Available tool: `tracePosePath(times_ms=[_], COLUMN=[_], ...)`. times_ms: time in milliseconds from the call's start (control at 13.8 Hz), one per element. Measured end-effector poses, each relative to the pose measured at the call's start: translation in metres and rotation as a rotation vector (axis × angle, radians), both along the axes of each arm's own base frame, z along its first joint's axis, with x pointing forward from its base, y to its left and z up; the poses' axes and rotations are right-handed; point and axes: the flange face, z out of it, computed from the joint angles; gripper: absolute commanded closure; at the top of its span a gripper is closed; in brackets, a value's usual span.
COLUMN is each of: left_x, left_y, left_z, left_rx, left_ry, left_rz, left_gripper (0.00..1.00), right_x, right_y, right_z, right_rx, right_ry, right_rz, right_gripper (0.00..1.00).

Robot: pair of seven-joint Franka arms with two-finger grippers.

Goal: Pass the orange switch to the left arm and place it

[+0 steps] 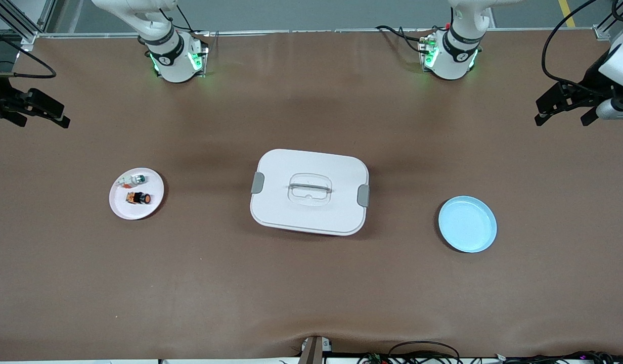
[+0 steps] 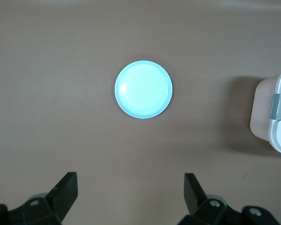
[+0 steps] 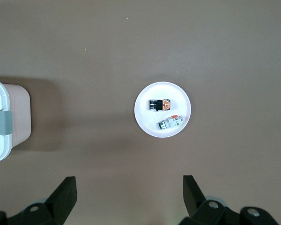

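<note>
Two round plates flank the large white rounded plastic box [image 1: 309, 191] with grey side clips, which sits mid-table. On the small white plate [image 1: 120, 208], toward my right arm's end, lies the tiny black push-button switch with the orange face [image 1: 139, 198], just beside a small white-and-green part [image 1: 135, 179] that is farther from the front camera; whether the two touch I cannot quite make out. The pale blue plate [image 1: 467, 224] sits toward my left arm's end. My right gripper [image 3: 129, 197] hangs high over the white plate, fingers spread and holding nothing. My left gripper [image 2: 131, 194] hangs likewise over the blue plate, fingers apart, nothing between them.
</note>
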Motion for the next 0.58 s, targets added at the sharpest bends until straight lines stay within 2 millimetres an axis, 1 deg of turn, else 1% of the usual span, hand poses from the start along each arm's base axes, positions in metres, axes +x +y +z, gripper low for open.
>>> tracePosePath(times_ms=[362, 579], left_x=[0.0013, 0.0039], left_y=[-0.0003, -0.0002], left_z=[0.0078, 0.0090], left_rx=[-0.001, -0.002], left_ry=[-0.016, -0.019], left_rz=[-0.001, -0.001], left_gripper=[0.00, 0.00], right_x=[0.0000, 0.0000], right_y=[0.0000, 0.0000], right_z=[0.0000, 0.0000], right_rx=[0.000, 0.000], right_ry=[0.000, 0.000], right_rz=[0.000, 0.000], right_gripper=[0.00, 0.00])
